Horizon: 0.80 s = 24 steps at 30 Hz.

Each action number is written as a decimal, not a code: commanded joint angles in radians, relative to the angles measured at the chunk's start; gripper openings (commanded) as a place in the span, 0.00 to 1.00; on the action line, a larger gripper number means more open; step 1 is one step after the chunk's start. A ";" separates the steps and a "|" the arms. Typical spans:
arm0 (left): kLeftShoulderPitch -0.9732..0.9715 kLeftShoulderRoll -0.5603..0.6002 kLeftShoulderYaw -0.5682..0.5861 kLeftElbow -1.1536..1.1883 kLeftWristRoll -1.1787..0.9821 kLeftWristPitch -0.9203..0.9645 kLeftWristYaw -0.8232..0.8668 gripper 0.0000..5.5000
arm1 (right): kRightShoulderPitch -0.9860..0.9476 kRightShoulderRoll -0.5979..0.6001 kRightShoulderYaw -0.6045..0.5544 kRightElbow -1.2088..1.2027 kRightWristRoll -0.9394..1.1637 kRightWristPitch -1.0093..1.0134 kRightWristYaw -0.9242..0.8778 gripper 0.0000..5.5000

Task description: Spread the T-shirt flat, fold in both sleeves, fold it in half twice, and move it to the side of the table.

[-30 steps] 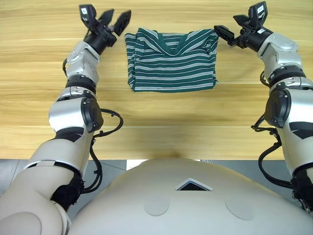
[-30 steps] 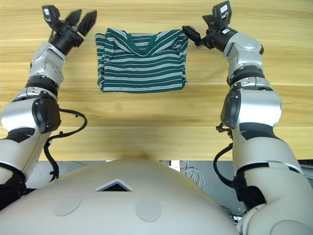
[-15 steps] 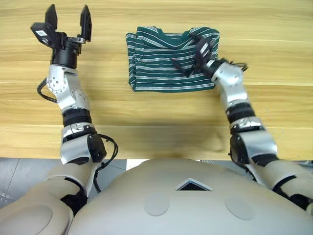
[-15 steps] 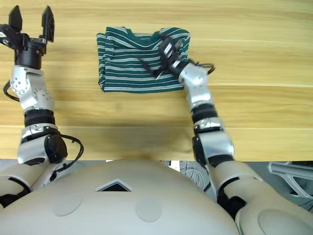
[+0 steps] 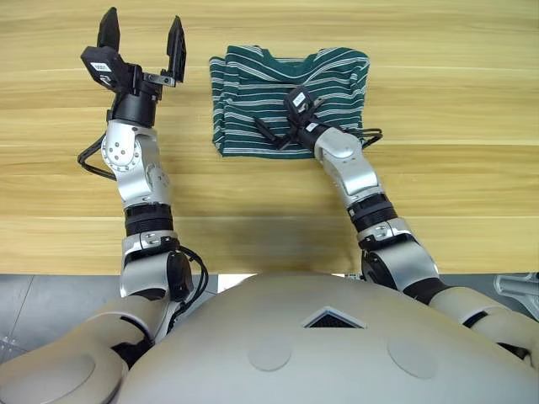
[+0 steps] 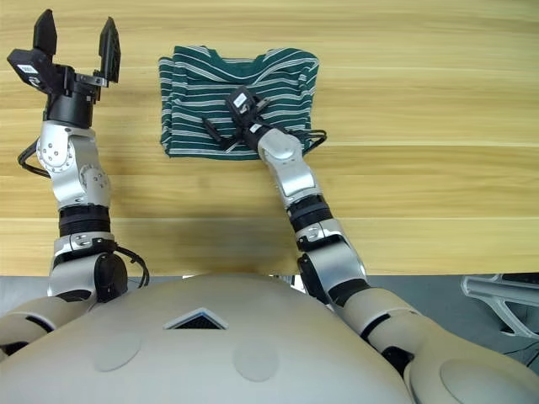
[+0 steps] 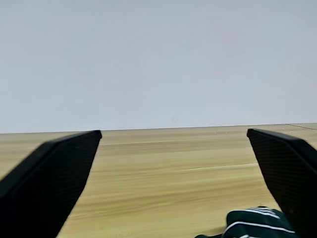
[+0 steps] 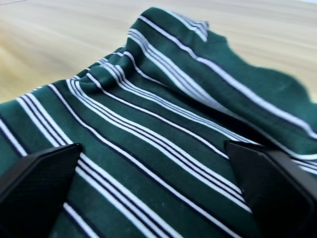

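On the table (image 5: pixel 455 109) in front of me, the T-shirt (image 5: pixel 253 93) lies folded in a small block near the middle. My right gripper (image 8: pixel 151 148) has swung in from the far corner and sits low over the near edge, fingers spread — holding nothing. My left gripper (image 5: pixel 143 29) has lifted off beside it, wide open too — folding looks done, so I think the slide to the side comes next.

We see the left arm reaching forward, its left gripper (image 5: pixel 141 40) pointing away from the body with both fingers spread wide, while the right arm bends inward at the elbow, its right gripper (image 5: pixel 271 135) held low with fingers parted.
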 commanded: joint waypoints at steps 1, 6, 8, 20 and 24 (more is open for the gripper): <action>0.007 0.007 -0.004 -0.014 -0.003 0.008 0.014 0.98 | 0.000 0.023 0.042 0.093 -0.007 0.090 0.030 0.98; 0.002 0.008 0.000 -0.012 -0.002 0.002 0.022 0.98 | 0.021 -0.035 0.134 0.028 -0.004 0.074 0.219 0.98; 0.003 0.008 -0.004 -0.020 0.006 -0.004 0.029 0.98 | 0.071 -0.116 0.210 -0.050 -0.021 0.038 0.346 0.98; 0.021 -0.022 -0.034 -0.134 0.030 -0.011 0.081 0.98 | -0.228 -0.775 -0.026 0.359 0.234 -0.527 0.966 0.98; 0.024 -0.012 -0.049 -0.143 0.034 -0.010 0.085 0.98 | -0.248 -0.732 -0.081 0.394 0.258 -0.575 1.010 0.98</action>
